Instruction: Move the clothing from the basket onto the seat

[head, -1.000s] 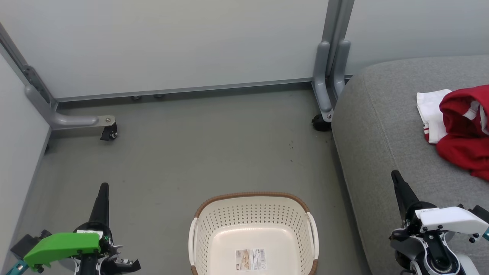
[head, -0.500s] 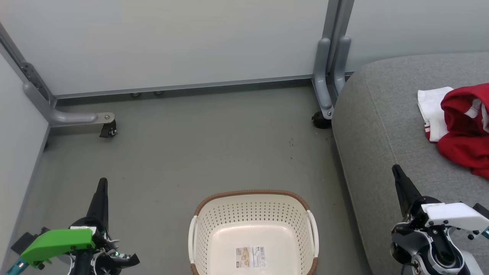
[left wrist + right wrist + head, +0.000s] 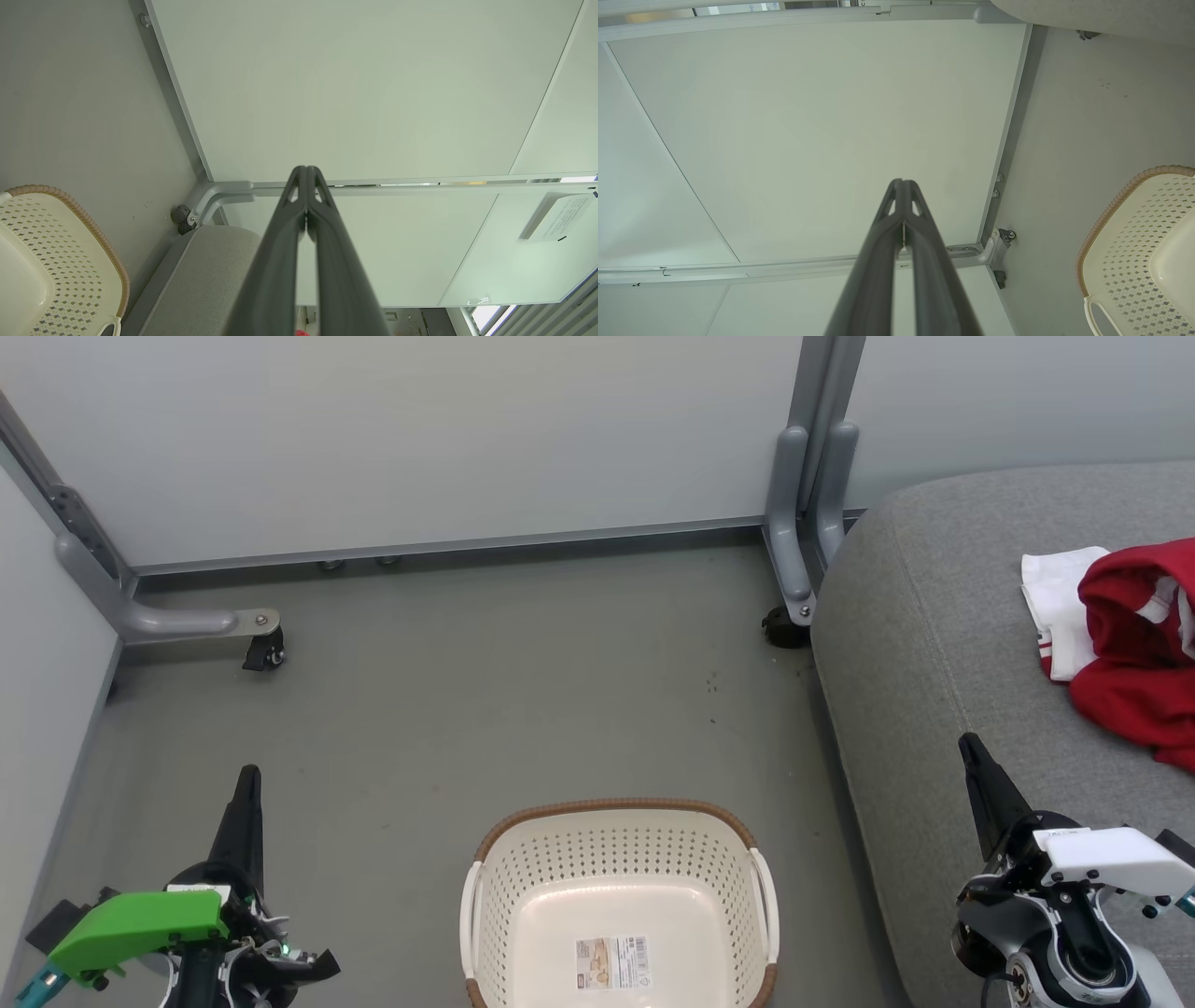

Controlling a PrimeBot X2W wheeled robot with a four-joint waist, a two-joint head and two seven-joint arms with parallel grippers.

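The cream perforated basket [image 3: 616,896] with a brown rim stands on the floor at the bottom centre, holding no fabric, only a paper label on its bottom; it shows also in the left wrist view [image 3: 56,261] and the right wrist view [image 3: 1143,252]. The red and white clothing [image 3: 1130,653] lies bunched on the grey seat [image 3: 943,644] at the right edge. My left gripper [image 3: 248,777] is shut at the lower left, left of the basket, its fingers pressed together [image 3: 306,170]. My right gripper [image 3: 967,743] is shut over the seat's front part, tips together [image 3: 902,183].
Pale partition panels [image 3: 420,439] close off the back and left. Their grey metal feet with castors stand on the floor at the left [image 3: 266,649] and beside the seat's corner [image 3: 789,616]. Grey floor [image 3: 513,709] lies between the basket and the panels.
The picture has shifted slightly, so the camera has moved a little. Both grippers stay shut; the clothing rests on the seat as before.
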